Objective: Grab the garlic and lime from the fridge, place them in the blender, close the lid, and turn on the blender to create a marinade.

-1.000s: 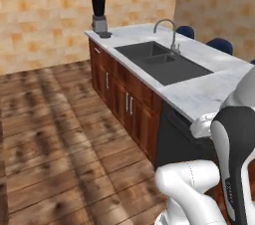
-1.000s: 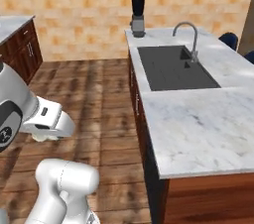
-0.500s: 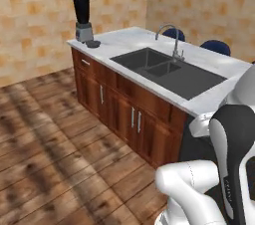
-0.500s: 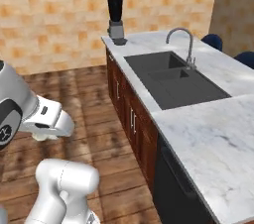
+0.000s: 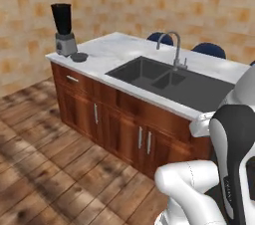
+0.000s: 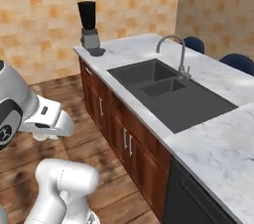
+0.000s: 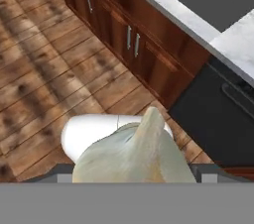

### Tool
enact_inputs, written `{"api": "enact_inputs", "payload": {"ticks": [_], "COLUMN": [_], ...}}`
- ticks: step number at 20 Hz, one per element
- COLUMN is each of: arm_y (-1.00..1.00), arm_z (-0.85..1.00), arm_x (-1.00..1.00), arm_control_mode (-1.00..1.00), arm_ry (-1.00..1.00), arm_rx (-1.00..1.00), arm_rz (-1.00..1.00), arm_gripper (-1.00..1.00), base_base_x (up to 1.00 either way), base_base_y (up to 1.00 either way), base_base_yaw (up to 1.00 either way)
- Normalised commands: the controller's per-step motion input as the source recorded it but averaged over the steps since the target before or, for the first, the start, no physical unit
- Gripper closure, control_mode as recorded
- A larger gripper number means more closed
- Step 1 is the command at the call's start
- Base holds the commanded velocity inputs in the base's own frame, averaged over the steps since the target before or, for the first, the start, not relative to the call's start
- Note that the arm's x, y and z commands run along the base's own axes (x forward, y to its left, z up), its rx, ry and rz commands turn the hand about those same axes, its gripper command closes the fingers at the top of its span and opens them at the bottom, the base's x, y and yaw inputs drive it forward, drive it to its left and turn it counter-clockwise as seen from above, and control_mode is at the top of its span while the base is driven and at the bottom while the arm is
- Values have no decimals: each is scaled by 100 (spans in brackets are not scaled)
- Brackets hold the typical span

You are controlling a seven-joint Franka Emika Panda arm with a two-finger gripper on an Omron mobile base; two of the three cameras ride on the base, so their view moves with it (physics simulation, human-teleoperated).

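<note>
- The garlic point(image 7: 134, 153), a pale bulb with a pointed tip, sits at 6 o'clock in the hand view, hanging over the wooden floor point(image 7: 44, 59).
- The gripper point(image 7: 133, 172) is closed on the garlic. The bulb covers its finger tips, and only dark slivers show on either side of it.
- The blender point(image 5: 63, 30) stands upright at the far corner of the marble counter point(image 5: 124, 50), at 10 o'clock in the left base view. In the right base view the blender point(image 6: 89, 25) is at 11 o'clock.
- The jar's top is open. The lid point(image 5: 79, 56) lies flat on the counter just beside the grey base, on the side toward the sink, and also appears in the right base view point(image 6: 97, 51).
- A dark double sink point(image 5: 149, 72) is set into the counter past the lid, with a curved chrome faucet point(image 5: 174, 47) at its back edge.
- From the right base view the sink point(image 6: 158, 82) is near the middle of the frame and the faucet point(image 6: 179, 54) is at 2 o'clock from it.
- Two blue chair backs point(image 5: 209, 49) rise behind the counter's far edge.
- Brown cabinet doors point(image 5: 99, 114) with thin metal pulls run below the counter.
- A black appliance panel point(image 7: 213, 119) adjoins the cabinets at 3 o'clock in the hand view.
- The white arm point(image 6: 30, 114) is folded low over the floor, well apart from the counter.
</note>
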Motion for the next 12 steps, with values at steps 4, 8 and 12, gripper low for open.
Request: {"api": "enact_inputs", "payload": {"ticks": [4,8,12], "arm_y": [0,0,0], "arm_z": [0,0,0], "arm_x": [0,0,0], "arm_control_mode": [100,100,100], "arm_ry": [0,0,0], "arm_rx": [0,0,0], "arm_rz": [0,0,0], "arm_gripper": [100,100,100], "base_base_x": [96,94,86], "base_base_y": [94,98,100], "base_base_yaw": [-38,-38,-37]}}
